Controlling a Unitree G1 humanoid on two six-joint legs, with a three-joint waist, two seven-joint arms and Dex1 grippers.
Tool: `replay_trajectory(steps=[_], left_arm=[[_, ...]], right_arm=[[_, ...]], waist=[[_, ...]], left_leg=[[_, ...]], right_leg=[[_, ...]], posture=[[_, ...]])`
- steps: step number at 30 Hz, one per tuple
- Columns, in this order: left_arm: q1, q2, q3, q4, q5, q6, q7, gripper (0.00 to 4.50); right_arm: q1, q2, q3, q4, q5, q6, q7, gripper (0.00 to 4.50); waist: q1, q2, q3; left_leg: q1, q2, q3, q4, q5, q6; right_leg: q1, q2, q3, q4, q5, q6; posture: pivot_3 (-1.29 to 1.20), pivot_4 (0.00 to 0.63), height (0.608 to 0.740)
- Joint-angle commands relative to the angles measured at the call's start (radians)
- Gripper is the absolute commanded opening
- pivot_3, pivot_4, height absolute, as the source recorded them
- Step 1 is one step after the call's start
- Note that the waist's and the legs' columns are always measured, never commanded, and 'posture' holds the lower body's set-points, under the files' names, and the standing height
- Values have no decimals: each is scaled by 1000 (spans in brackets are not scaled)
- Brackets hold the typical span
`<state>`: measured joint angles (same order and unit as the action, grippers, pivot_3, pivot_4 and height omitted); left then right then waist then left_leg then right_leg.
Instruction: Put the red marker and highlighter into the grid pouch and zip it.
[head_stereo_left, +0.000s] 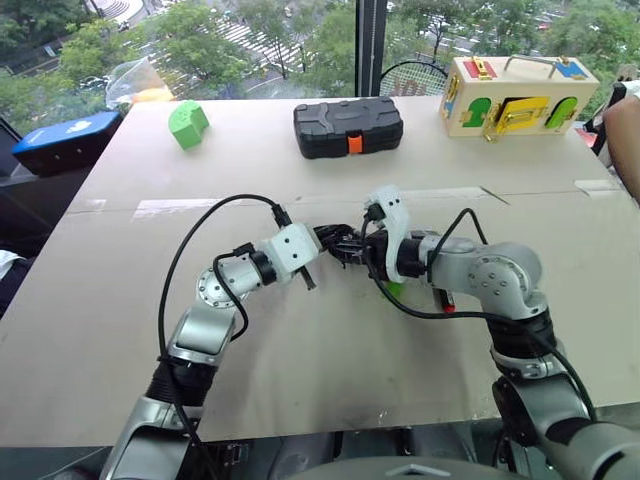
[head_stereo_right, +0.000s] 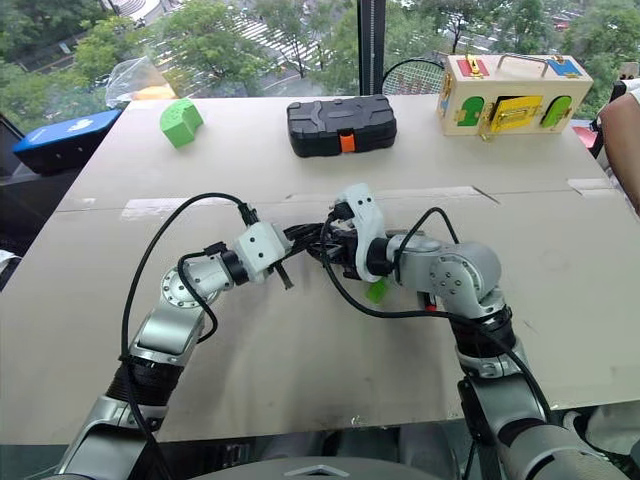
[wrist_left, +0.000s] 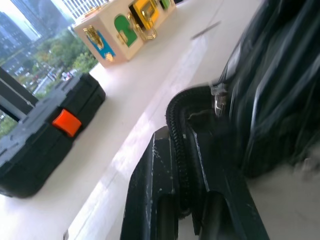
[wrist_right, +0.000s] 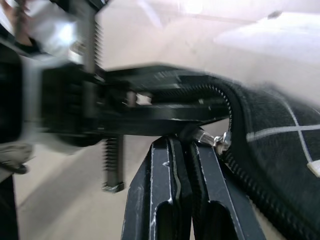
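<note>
Unzipping the grid pouch between two closed grippers

Mid-table, the left gripper has its fingers clamped on the grid pouch at its zipper edge, anchoring the fabric, while the right gripper is pinched tight at the metal zipper pull; whether the pull is truly caught between its fingers cannot be told for sure. The robot would do well to draw the pull straight along the line of teeth, with the left grip keeping the fabric taut so the slider does not bunch or jam. The highlighter seems to show as a green patch just under the right wrist and the red marker as a red tip beside it, so both may lie outside the pouch.
</note>
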<state>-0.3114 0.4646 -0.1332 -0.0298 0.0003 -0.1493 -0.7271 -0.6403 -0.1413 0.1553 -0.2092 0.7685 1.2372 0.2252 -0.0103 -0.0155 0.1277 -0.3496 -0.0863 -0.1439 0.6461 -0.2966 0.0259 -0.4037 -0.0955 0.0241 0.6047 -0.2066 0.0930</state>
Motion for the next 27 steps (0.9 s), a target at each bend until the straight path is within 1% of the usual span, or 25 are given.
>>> replay_trajectory(steps=[1, 3, 4, 6, 7, 8, 9, 12, 13, 14, 15, 16, 17, 19, 20, 23, 27], left_arm=[[-2, -10, -13, -80, -34, -6, -12, 0], [0, -12, -1, -83, -45, 8, -10, 0], [0, -13, 4, -80, -49, 15, -9, 0], [2, -16, 13, -78, -60, 30, -6, 0], [2, -18, 17, -77, -66, 39, -3, 0], [2, -19, 20, -76, -70, 46, -1, 0], [1, -17, 22, -73, -72, 47, -1, 0], [0, -15, 29, -65, -78, 49, -3, 0], [0, -13, 31, -63, -79, 49, -4, 0], [-1, -11, 31, -60, -80, 48, -4, 0], [-2, -10, 32, -58, -82, 49, -4, 0], [-2, -8, 32, -57, -83, 48, -5, 0], [-3, -8, 32, -56, -84, 49, -5, 0], [-8, -7, 31, -53, -85, 50, -6, 0], [-11, -6, 30, -51, -86, 50, -7, 0], [-18, -4, 29, -48, -88, 49, -11, 0], [-25, 1, 25, -46, -90, 39, -21, 0]], right_arm=[[25, -18, -34, -61, -3, -23, 25, 76], [53, -45, -54, -93, -8, -21, 30, 602], [74, -68, -63, -124, -4, -18, 37, 770], [109, -105, -80, -190, 9, -8, 47, 1695], [125, -120, -91, -227, 18, -1, 48, 2298], [136, -129, -104, -256, 29, 9, 47, 2650], [153, -146, -121, -296, 44, 13, 53, 3117], [196, -201, -196, -400, 101, 36, 63, 3117], [206, -212, -226, -425, 127, 47, 62, 2838], [214, -221, -258, -447, 158, 57, 57, 2457], [221, -225, -285, -462, 183, 68, 49, 2259], [225, -227, -306, -472, 203, 77, 35, 1605], [230, -227, -326, -479, 215, 85, 16, 1122], [238, -226, -366, -489, 229, 100, -32, 297], [240, -219, -388, -485, 232, 108, -61, 62], [234, -200, -420, -452, 219, 119, -135, 62], [222, -189, -405, -398, 176, 127, -193, 62]], waist=[[0, 0, 0], [-1, 0, 0], [0, 0, 0], [0, 0, 0], [0, 0, 0], [-1, 0, 0], [-3, 0, 0], [-1, 0, 0], [0, 0, 0], [0, 0, 0], [1, 0, 0], [1, 0, 0], [2, 0, 0], [3, 0, 0], [3, 0, 0], [4, 0, 0], [4, 0, 0]], left_leg=[[0, 0, 0, 0, 0, 0], [0, 0, 0, 0, 0, 0], [0, 0, 0, -1, 0, 0], [0, 0, 0, -1, 0, 0], [0, 0, 0, -1, 0, 0], [0, 0, 0, -1, 0, 0], [0, 0, 0, -1, 0, 0], [0, 0, 0, -1, 0, 0], [0, 0, 0, -1, 0, 0], [0, 0, 0, -1, 0, 0], [0, 0, 0, -1, 0, 0], [0, 0, 0, -1, 0, 0], [-1, 0, 0, -1, 0, 0], [-1, 0, 0, -1, 0, 0], [-1, 0, 0, -1, 0, 0], [-1, 0, 0, -1, 0, 0], [-1, 0, 0, -1, 0, 0]], right_leg=[[0, 0, 0, 0, 0, 0], [0, 0, -1, -1, 0, 0], [0, 0, -1, -1, 0, 0], [0, -1, -1, -1, 0, 0], [0, -1, -1, -2, 0, 0], [0, -1, -1, -2, 0, 0], [0, -1, -1, -2, 0, 0], [0, 0, -1, -2, 0, 0], [0, 0, -2, -2, 0, 0], [0, 0, -2, -2, 0, 0], [0, 0, -2, -2, 0, 0], [0, 0, -2, -2, 0, 0], [0, 0, -2, -2, 0, 0], [0, -1, -2, -2, 0, 0], [0, 0, -2, -2, 0, 0], [0, -1, -1, -2, 0, 0], [0, -1, -1, -2, 0, 0]], posture=[[0, 150, 740], [0, 150, 740], [0, 150, 740], [0, 150, 740], [0, 150, 740], [0, 150, 740], [0, 150, 740], [0, 150, 740], [0, 150, 740], [0, 150, 740], [0, 150, 740], [0, 150, 740], [0, 150, 740], [0, 150, 740], [0, 150, 740], [0, 150, 740], [0, 150, 740]])
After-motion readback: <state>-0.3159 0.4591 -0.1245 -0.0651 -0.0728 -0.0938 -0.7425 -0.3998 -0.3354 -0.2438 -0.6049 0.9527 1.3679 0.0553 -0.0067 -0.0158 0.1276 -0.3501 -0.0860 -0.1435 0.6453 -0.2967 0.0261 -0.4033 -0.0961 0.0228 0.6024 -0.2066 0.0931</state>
